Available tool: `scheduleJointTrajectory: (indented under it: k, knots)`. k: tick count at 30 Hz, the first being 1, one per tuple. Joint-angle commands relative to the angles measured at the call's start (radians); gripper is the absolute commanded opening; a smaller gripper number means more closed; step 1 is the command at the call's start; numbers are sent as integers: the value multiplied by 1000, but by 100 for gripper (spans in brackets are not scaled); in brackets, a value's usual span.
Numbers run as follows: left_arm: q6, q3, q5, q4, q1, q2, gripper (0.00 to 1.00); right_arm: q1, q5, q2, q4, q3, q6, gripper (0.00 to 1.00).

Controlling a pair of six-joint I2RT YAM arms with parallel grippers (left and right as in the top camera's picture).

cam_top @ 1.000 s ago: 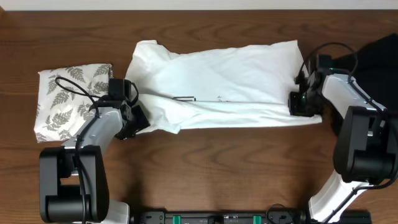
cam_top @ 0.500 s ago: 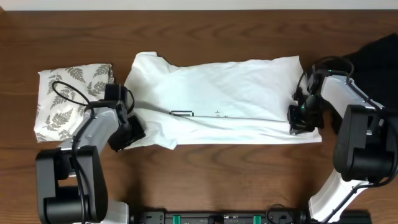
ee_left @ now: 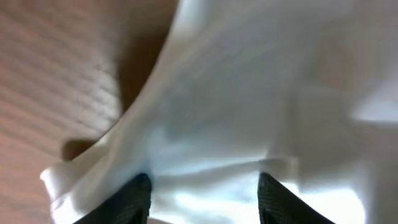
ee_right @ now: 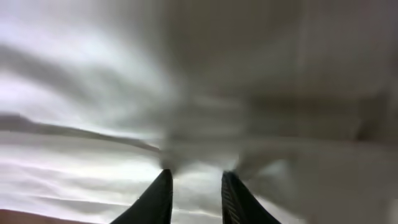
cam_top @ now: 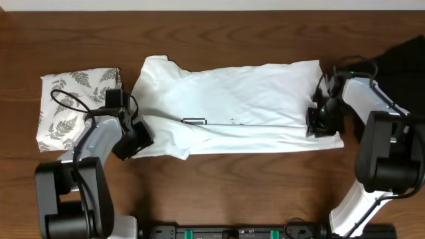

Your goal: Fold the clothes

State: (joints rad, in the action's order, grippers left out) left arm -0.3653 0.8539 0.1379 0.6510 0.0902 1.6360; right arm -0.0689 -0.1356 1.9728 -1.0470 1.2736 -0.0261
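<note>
The white T-shirt lies flat across the middle of the bench, nearer the far edge than the near edge. Its long axis runs left to right. One lengthwise fold line crosses the garment, and a small chest print sits on that line.

Left end effector – positioned at the left end of the T-shirt, on its near-side corner. In the left wrist view the end effector has white fabric bunched between its two dark fingertips, but it is not clamped on the cloth. Bare wood shows beside the cloth edge.

Right end effector – positioned at the right end of the T-shirt, on its near-side corner. In the right wrist view the end effector has its fingers close together, with creases in the fabric converging between them; it is letting go of the cloth.

A folded fern-print cloth lies near the left edge of the bench, apart from the T-shirt. A black garment lies at the far right corner.
</note>
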Motion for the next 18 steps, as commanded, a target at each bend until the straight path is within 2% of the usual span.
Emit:
scheduleJointTrajectory:
  k: [1, 6, 10, 13, 16, 18]
  knots:
    - [33, 12, 47, 7, 4, -82, 56, 54, -24, -85, 7, 79, 109, 27]
    - [35, 12, 62, 44, 4, -219, 57, 181, -25, -223, 19, 110, 407, 31]
    - [35, 12, 63, 76, 4, -296, 58, 287, -22, -249, -2, 110, 568, 37]
    - [35, 12, 65, 98, 4, -322, 61, 372, -3, -237, -5, 100, 604, 39]
    - [36, 10, 96, 111, 4, -323, 62, 456, 63, -218, -2, 85, 574, 28]
    - [36, 4, 148, 108, 3, -323, 61, 502, 111, -213, 6, 69, 534, 24]
